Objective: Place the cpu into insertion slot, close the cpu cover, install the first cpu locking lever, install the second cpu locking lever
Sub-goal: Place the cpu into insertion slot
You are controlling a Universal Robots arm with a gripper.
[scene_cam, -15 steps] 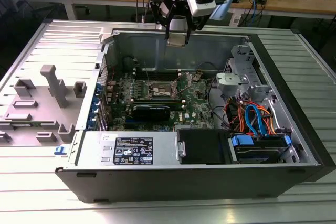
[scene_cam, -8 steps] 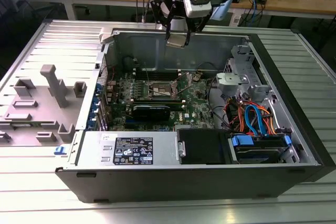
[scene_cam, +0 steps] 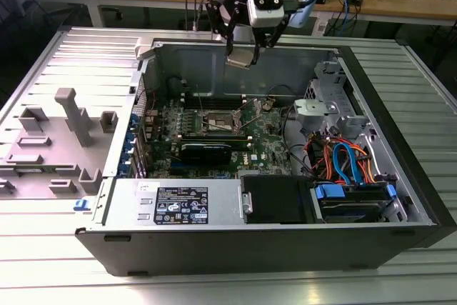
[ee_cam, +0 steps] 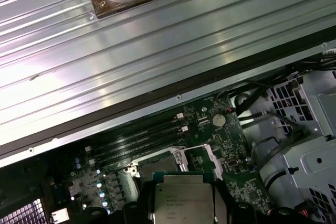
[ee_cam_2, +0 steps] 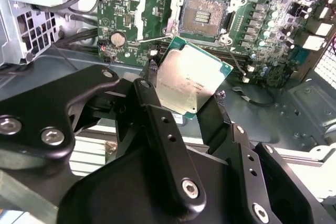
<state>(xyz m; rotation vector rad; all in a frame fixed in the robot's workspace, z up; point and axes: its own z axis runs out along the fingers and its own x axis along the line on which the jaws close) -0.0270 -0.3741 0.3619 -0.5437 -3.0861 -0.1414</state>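
In the exterior view my gripper [scene_cam: 241, 53] hangs above the back wall of the open computer case, shut on the cpu [scene_cam: 240, 59], a flat silver square. Both wrist views show the cpu [ee_cam_2: 191, 80] [ee_cam: 184, 200] pinched by its edges between the black fingers [ee_cam_2: 149, 95]. The insertion slot [ee_cam_2: 203, 17] [scene_cam: 218, 123] lies bare on the green motherboard, below and forward of the chip and apart from it. The cpu cover [ee_cam_2: 140, 17] is flipped open beside the slot, and a thin wire lever [ee_cam_2: 157, 38] stands raised along it.
Long black memory slots [ee_cam: 136, 142] run beside the socket, and a black card [scene_cam: 207, 151] stands in front of it. A metal drive cage [scene_cam: 325, 101] and coloured cables [scene_cam: 343, 162] fill the exterior view's right. Grey fixtures [scene_cam: 71, 123] sit on the table at the left.
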